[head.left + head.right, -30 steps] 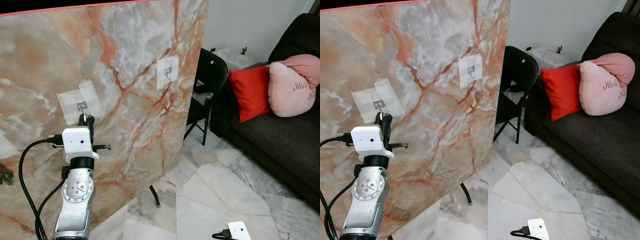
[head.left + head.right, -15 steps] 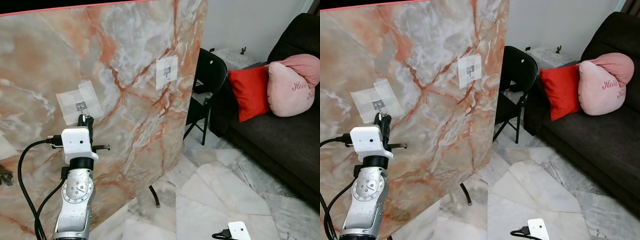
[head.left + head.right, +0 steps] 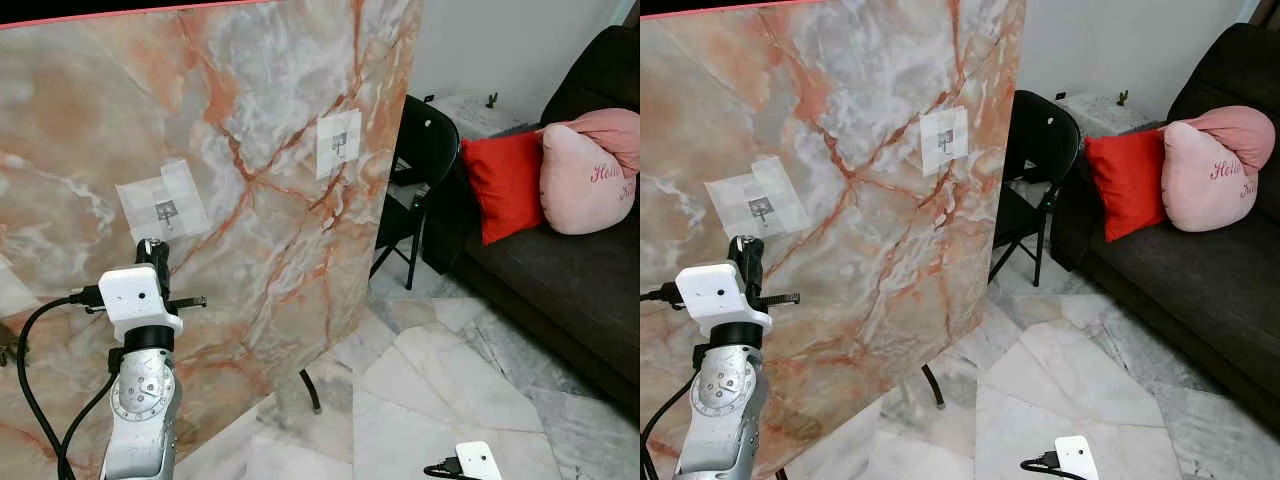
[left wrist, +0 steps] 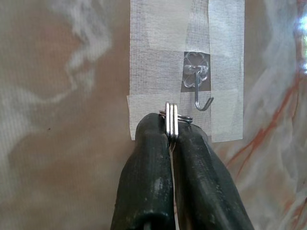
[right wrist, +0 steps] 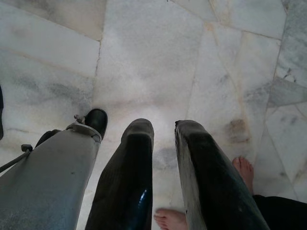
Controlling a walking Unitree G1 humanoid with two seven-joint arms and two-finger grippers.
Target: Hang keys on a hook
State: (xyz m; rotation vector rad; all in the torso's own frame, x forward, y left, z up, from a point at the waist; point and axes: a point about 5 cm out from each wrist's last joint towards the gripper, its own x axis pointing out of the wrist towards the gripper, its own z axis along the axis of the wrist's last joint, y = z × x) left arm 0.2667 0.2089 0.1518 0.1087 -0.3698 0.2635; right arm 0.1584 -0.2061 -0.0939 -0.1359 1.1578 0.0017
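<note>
Approach step in hand: left gripper [image 4: 171, 136] pinches the key ring [image 4: 171, 120] just below and beside the hook [image 4: 202, 98] taped to the marble panel [image 3: 280, 120]; next move, by my judgement, calls for raising the ring over the hook tip; right gripper [image 5: 163, 143] hangs idle, fingers apart.

Panel [image 3: 260, 130]: orange-veined grey and cream marble pattern
Chair [image 3: 425, 150]: black
Cushion [image 3: 500, 185]: red
Pillow [image 3: 590, 175]: pink, lettered
Sofa [image 3: 570, 290]: dark brown
Key ring [image 4: 171, 120]: silver

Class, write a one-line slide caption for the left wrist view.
Left gripper pinches a key ring just below a small metal hook taped to the marble panel.
</note>
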